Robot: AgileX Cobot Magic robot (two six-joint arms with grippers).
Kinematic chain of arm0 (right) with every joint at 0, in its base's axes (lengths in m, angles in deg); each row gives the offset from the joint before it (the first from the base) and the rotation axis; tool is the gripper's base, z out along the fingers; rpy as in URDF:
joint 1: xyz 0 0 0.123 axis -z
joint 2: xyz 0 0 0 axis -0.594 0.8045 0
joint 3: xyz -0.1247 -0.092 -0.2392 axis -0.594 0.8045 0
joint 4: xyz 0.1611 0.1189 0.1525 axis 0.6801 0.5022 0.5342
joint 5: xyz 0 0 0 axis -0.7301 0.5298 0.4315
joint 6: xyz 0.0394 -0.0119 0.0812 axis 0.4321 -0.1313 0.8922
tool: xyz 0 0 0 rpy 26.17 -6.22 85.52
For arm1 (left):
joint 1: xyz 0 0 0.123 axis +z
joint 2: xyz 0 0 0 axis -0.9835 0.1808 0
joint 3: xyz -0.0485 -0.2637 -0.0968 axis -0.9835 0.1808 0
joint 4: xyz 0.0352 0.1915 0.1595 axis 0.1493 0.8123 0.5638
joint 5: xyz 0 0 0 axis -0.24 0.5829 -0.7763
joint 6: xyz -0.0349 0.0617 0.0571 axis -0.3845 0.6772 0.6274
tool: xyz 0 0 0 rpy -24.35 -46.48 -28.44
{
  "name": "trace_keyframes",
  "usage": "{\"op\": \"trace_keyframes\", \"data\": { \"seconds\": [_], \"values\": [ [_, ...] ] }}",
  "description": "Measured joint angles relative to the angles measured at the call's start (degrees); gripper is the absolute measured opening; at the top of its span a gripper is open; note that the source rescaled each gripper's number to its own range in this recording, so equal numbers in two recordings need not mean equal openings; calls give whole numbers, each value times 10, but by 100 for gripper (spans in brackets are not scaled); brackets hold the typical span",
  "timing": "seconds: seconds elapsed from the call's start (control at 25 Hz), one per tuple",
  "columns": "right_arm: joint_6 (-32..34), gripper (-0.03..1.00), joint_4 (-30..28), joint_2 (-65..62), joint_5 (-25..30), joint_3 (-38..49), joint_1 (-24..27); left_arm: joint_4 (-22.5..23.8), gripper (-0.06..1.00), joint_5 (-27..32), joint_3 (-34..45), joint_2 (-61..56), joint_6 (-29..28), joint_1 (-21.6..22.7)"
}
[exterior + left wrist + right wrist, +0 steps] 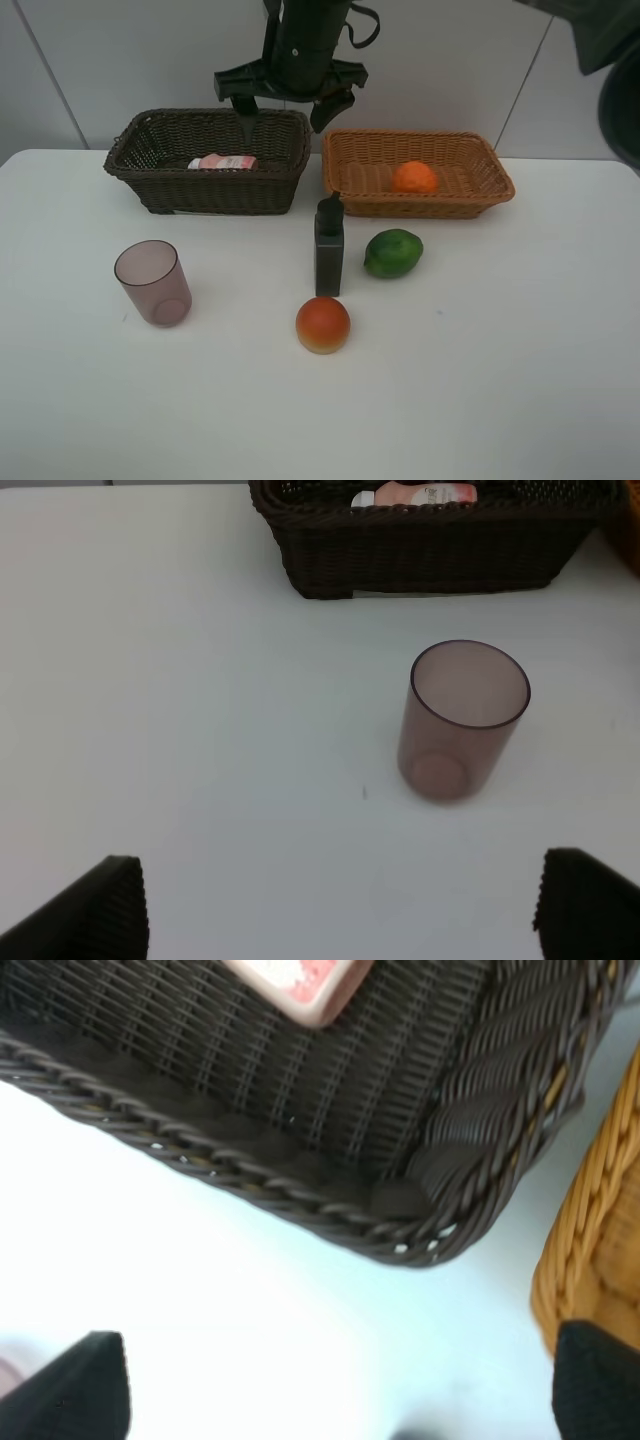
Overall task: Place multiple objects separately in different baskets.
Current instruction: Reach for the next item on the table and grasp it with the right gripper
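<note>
I'm watching the right gripper (287, 103) hanging released above the dark basket (150, 170), at its end nearest the tan basket (480, 190), nothing between its jaws. The pink bottle (222, 162) is lying inside the dark basket and the orange (414, 177) is sitting in the tan one. On the desk (520, 350), the grey bottle (328, 255) is standing upright just beside the green fruit (393, 252), with the red fruit (323, 324) near. The left gripper (340, 910) is gaping wide, empty, facing the upright cup (462, 720).
</note>
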Motion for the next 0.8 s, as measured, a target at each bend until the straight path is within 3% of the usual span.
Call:
{"op": "trace_keyframes", "data": {
  "seconds": [0.8],
  "values": [
    [77, 87, -7, -136, 1, 268, 0, 0, 100, 0, 0, 0, 0, 0]
  ]
}}
